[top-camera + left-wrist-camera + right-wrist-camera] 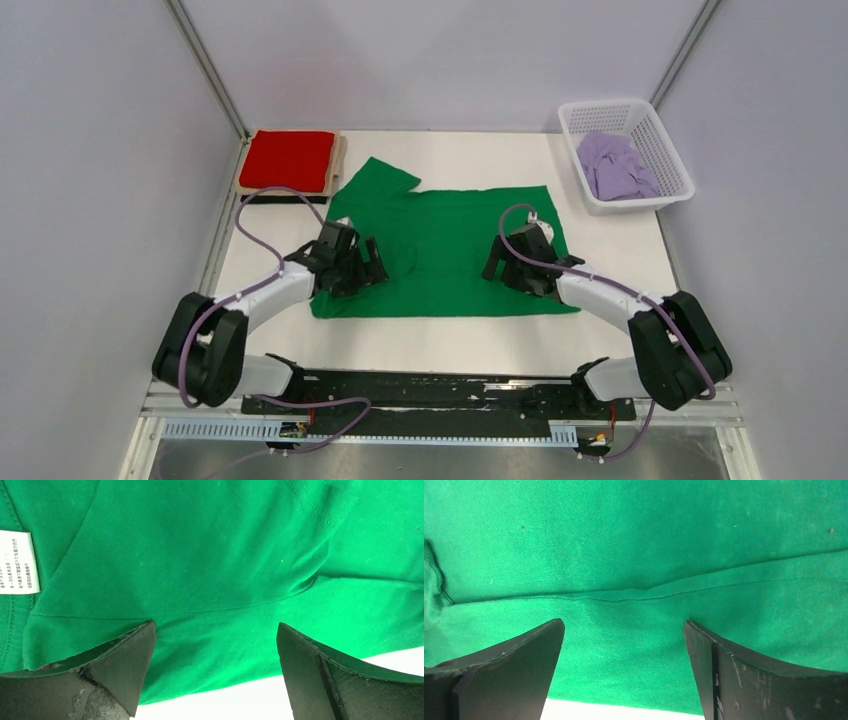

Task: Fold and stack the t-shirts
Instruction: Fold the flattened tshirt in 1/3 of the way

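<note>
The green t-shirt (210, 555) is seen as matt, finely knitted cloth with stitched seams, its neck tag (15, 562) as smooth printed fabric. The fingers (125, 665) of the left gripper (215, 624) are shown matt black, scuffed and flaking. The basket (606, 105) is moulded in white plastic.

The green t-shirt (440, 250) is plain and bright; its neck tag (15, 562) is white with grey print. The red t-shirt (292, 160) and lilac t-shirt (615, 168) are plain. The lattice basket (665, 150) and surface (620, 260) are white.

The top camera looks down from high behind the near edge over the whole table (470, 150). Each wrist camera looks close past its own fingers (125, 665) onto the green shirt (450, 250), which all three views share.
</note>
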You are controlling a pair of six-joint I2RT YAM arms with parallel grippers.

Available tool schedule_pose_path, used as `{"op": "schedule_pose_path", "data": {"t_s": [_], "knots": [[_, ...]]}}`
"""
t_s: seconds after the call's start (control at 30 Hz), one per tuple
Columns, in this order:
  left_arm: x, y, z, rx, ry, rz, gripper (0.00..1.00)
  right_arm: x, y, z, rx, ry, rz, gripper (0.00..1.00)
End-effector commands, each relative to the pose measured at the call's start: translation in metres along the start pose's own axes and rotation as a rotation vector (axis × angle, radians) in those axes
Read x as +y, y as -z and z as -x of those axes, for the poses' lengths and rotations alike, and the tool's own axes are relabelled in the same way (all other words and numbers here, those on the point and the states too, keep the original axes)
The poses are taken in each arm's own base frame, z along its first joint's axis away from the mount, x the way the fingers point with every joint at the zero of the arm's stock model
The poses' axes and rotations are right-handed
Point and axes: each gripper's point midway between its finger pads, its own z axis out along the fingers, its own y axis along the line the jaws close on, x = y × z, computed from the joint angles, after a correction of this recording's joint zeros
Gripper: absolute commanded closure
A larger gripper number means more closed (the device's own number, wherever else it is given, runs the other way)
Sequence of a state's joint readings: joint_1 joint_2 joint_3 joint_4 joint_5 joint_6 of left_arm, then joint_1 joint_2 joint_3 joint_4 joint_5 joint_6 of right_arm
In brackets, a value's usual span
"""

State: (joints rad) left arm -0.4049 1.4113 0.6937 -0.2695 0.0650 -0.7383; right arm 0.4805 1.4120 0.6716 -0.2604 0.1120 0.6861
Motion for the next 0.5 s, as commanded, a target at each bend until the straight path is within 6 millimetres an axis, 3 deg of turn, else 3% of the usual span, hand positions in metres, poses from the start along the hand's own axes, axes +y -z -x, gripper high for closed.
{"op": "schedule_pose_path", "data": {"t_s": [0.0, 0.13, 0.3, 0.47], "knots": [[0.06, 0.026, -0.085, 0.199, 0.051, 0.183, 0.0, -0.043, 0.022, -0.093, 0.295, -0.069, -0.113, 0.0], [0.048, 0.035, -0.098, 0.208, 0.057, 0.112, 0.0, -0.04, 0.034, -0.113, 0.338, -0.095, -0.099, 0.0], [0.048, 0.051, -0.108, 0.213, 0.037, 0.153, 0.0, -0.059, 0.041, -0.112, 0.293, -0.158, -0.204, 0.0], [0.043, 0.049, -0.115, 0.231, 0.021, 0.13, 0.0, -0.064, 0.053, -0.124, 0.326, -0.24, -0.215, 0.0]]}}
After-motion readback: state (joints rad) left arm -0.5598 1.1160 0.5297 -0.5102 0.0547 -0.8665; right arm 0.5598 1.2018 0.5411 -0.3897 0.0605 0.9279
